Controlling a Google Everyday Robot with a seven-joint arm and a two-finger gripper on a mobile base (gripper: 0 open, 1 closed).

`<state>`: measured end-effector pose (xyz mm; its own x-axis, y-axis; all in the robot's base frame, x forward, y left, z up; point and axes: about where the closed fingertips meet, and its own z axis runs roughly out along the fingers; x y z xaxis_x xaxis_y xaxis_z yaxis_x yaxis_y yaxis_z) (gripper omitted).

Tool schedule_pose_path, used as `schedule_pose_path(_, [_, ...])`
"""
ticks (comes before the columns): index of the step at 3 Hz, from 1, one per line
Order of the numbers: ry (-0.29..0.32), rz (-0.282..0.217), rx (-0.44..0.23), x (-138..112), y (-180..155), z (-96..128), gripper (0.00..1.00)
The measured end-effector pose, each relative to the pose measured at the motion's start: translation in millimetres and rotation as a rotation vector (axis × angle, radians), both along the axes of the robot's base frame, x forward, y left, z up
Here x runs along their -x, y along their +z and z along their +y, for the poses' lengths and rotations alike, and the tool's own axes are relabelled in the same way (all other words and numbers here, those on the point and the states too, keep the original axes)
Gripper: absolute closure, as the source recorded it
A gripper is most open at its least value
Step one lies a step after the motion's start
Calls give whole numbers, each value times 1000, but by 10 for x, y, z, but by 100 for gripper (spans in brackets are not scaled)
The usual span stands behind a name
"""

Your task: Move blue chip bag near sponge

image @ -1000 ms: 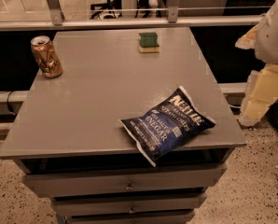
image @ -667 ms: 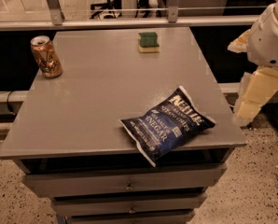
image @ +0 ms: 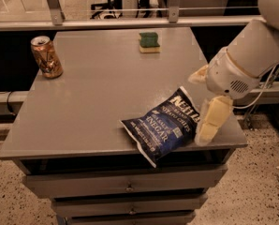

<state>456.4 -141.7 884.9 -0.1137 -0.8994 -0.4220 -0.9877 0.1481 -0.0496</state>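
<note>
Tool beside blue chip bag

The arm reaches in from the upper right, its pale forearm sloping down-left to the wrist. The hand hangs at mid-right, its two cream fingers spread wide apart.
</note>
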Motion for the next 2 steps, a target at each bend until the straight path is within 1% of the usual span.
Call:
schedule_pose_path(1, [19,53,-62,48,-223,212,3])
schedule_pose_path(2, [15,72,-84,52,-324,263,26])
